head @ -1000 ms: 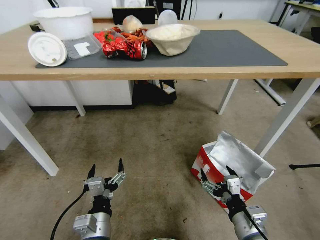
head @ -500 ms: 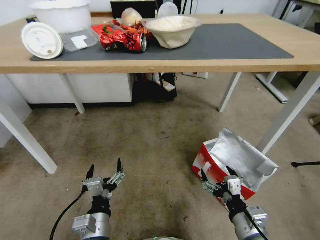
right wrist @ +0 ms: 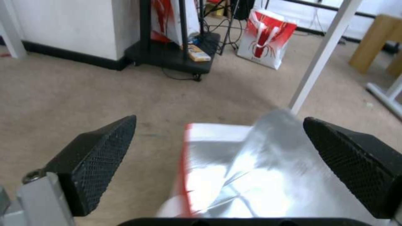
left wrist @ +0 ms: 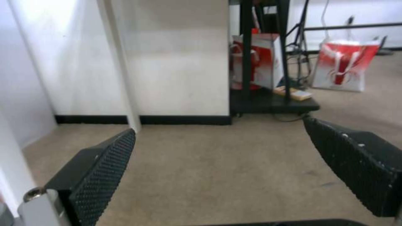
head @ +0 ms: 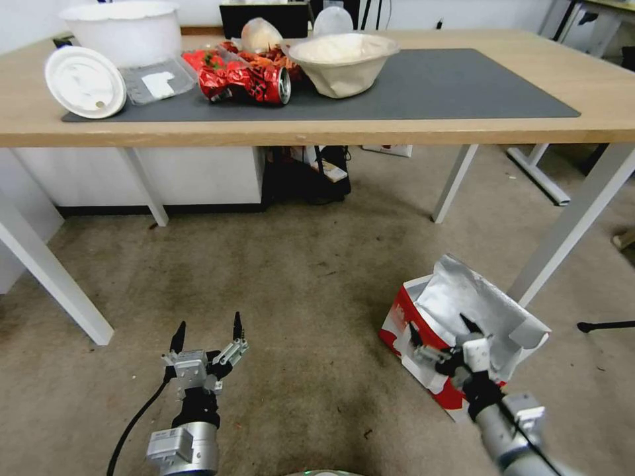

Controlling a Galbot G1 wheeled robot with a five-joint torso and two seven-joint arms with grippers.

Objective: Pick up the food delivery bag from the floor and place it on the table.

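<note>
- left gripper [left wrist: 218,175]: two black textured fingers [left wrist: 100,175] spread wide, lower frame
- floor [left wrist: 218,163]: beige carpet, centre
- white panel [left wrist: 167,62]: upper left
- red-and-white bags [left wrist: 345,66]: upper right

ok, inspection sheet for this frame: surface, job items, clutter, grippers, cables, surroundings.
Surface: table, light wood with a grey mat; its right half is bare.
Job's things: food delivery bag on the floor by a table leg, foil top open.
Clutter: bowls, white lid, crushed red can on the table's left half.
Grippers: right gripper above the bag, fingers open; left gripper open over bare floor.
Cables: black cable along the left arm.
Surroundings: another red-and-white bag beyond the table.
</note>
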